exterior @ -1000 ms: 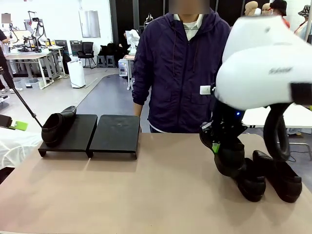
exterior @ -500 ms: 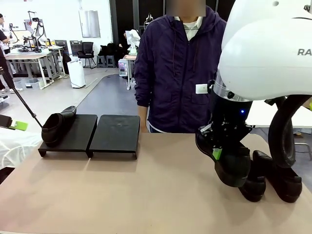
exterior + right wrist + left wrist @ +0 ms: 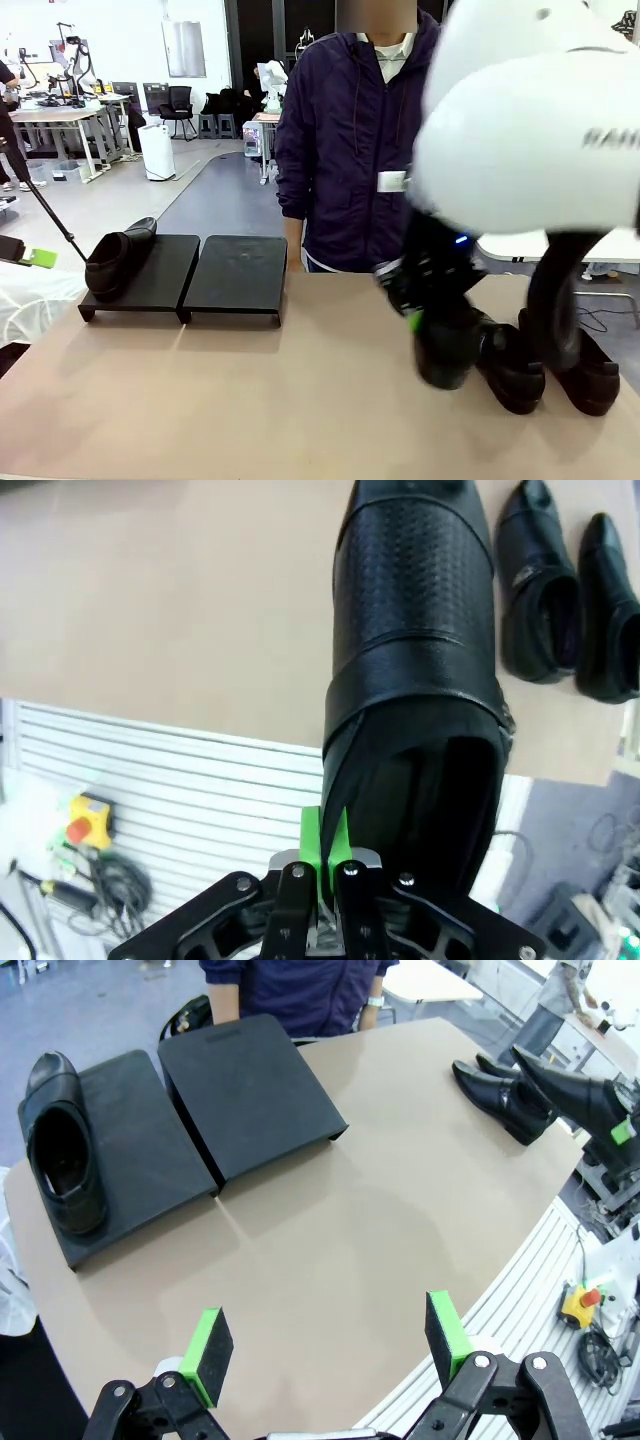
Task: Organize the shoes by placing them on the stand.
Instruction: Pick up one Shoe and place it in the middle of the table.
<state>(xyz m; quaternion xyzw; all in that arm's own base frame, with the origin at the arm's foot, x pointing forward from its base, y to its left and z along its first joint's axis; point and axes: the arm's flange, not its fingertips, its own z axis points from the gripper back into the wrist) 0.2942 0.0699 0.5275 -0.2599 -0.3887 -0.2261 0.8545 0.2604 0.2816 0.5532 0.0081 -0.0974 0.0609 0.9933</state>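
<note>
Holding one of the shoes [image 3: 415, 630] in my right end effector [image 3: 323, 840], I have the green pads pinched shut on the thin edge of its collar. The shoe's long axis runs straight out along my fingers, with the heel opening nearest my wrist and the toe farthest from it, tipped down toward the desk [image 3: 250, 400]. The front view is blurred here, so I cannot tell whether the toe is clear of the surface.

The relation that matters is where the stand [image 3: 235, 265] lies. It is well apart from this end effector, off toward my left side and a little farther across the desk. Its two black panels sit side by side. One shoe [image 3: 115, 258] already rests on the outer panel, at the side farthest from me, with its length running from my side toward the person. The panel nearer me is bare, as is the space beside that placed shoe.

Two more shoes [image 3: 540, 590] lie together on the desk just beside the one I hold, on the side away from the stand.

My left end effector [image 3: 328, 1340] is the nearer one to the stand, looking down on it from above, but its jaws are wide and hold nothing. I judge the carry is mine: sideways across the desk, then turning the shoe to match its placed twin.
</note>
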